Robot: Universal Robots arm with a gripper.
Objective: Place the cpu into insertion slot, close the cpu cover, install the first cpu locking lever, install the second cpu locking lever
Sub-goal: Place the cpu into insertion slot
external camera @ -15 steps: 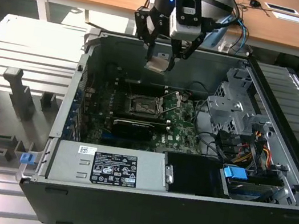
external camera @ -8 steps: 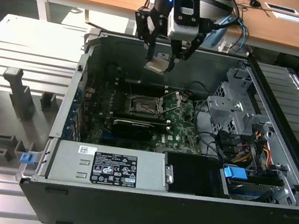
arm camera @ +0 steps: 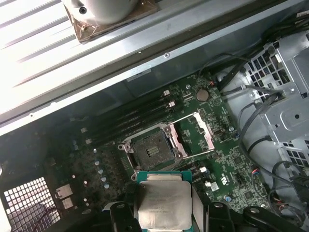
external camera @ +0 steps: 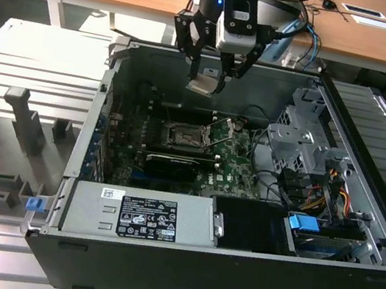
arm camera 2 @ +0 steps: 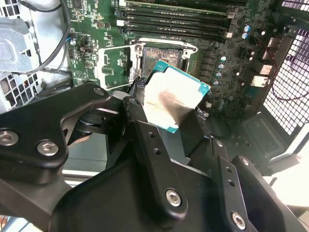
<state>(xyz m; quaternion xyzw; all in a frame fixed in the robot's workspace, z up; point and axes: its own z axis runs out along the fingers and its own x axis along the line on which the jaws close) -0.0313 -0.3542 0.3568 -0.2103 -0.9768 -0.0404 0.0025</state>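
My gripper (external camera: 206, 81) hangs above the open computer case, shut on the cpu (external camera: 203, 84), a small square chip with a pale metal face. Both wrist views show the cpu (arm camera 2: 174, 99) (arm camera: 163, 202) pinched by its edges between the black fingers (arm camera 2: 145, 130), tilted and well above the board. Below it on the green motherboard lies the insertion slot (external camera: 183, 137) (arm camera: 152, 151) (arm camera 2: 161, 53), bare and dark in the middle. The cpu cover (arm camera: 199, 129) (arm camera 2: 113, 65) is swung open beside the slot, towards the exterior view's right.
A labelled grey power supply box (external camera: 139, 214) fills the case's near side. A black card (external camera: 169, 161) lies just in front of the slot. The drive cage and cables (external camera: 305, 145) stand on the exterior view's right. Memory slots (arm camera: 140, 113) run along the slot's far side.
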